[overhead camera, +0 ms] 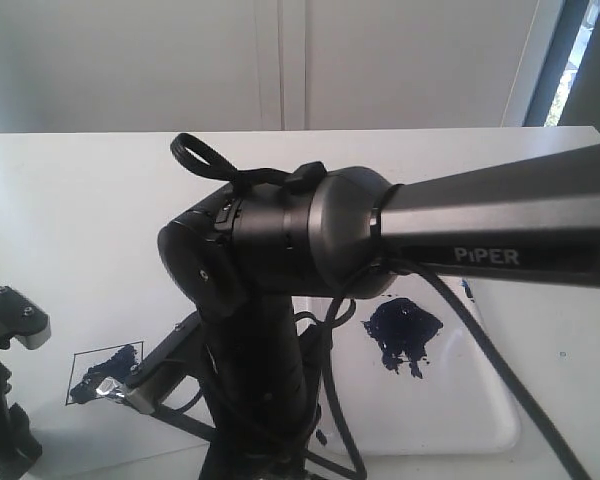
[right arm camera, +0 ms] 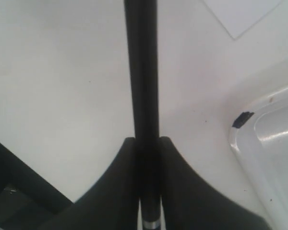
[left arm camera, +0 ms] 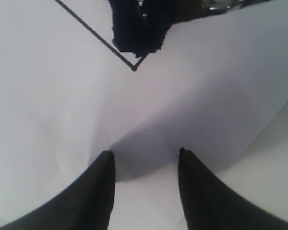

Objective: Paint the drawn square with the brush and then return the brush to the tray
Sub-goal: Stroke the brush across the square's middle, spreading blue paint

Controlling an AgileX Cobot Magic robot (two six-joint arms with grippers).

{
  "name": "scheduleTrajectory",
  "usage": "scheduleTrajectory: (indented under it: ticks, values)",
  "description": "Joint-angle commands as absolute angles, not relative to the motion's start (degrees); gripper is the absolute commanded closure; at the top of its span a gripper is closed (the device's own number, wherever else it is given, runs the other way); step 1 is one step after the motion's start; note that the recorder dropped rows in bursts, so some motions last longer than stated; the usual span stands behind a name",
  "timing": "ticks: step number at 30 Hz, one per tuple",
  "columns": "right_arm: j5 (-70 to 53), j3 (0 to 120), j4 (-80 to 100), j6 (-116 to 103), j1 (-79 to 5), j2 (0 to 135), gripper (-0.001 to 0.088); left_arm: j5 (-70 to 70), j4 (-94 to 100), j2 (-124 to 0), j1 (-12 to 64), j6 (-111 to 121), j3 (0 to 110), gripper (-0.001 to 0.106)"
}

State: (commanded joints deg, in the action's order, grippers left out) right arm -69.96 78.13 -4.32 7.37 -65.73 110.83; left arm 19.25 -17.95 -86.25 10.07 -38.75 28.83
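The drawn square (overhead camera: 92,372) lies at the lower left of the exterior view, its middle smeared dark blue. The brush (overhead camera: 112,388) points into it, silver ferrule and bristles over the paint. My right gripper (right arm camera: 145,140) is shut on the brush's black handle (right arm camera: 143,86) and reaches across from the right. The white tray (overhead camera: 460,400) with its dark blue blotch (overhead camera: 402,333) sits to the right. My left gripper (left arm camera: 145,152) stands open and empty just above the paper (left arm camera: 48,96), close to a corner of the square (left arm camera: 133,67).
The left arm (overhead camera: 5,400) stands at the left edge, next to the square. The right arm's PiPER link (overhead camera: 480,235) and a hanging cable (overhead camera: 500,370) cross over the tray. A tray corner (right arm camera: 266,158) and a paper corner (right arm camera: 240,14) show near the right gripper.
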Motion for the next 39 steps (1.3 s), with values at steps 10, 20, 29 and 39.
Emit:
scheduleTrajectory:
  ticks: [10,20,29,39]
  values:
    - [-69.96,78.13,-3.71,7.37,-65.73,111.79,0.0868,18.84,-17.95,-86.25,10.07,-38.13,28.83,0.057]
    - [-69.96,78.13,-1.1,5.73,-65.73,112.04,0.0868,18.42,-17.95,-86.25,10.07,-37.04,28.83,0.057]
    - [-69.96,78.13,0.0,4.74,-65.73,112.04,0.0868,17.81,-17.95,-86.25,10.07,-36.81,28.83,0.057]
    - [-69.96,78.13,-0.48,4.35,-65.73,112.04,0.0868,14.82,-18.22,-86.25,10.07,-35.77,28.83,0.057]
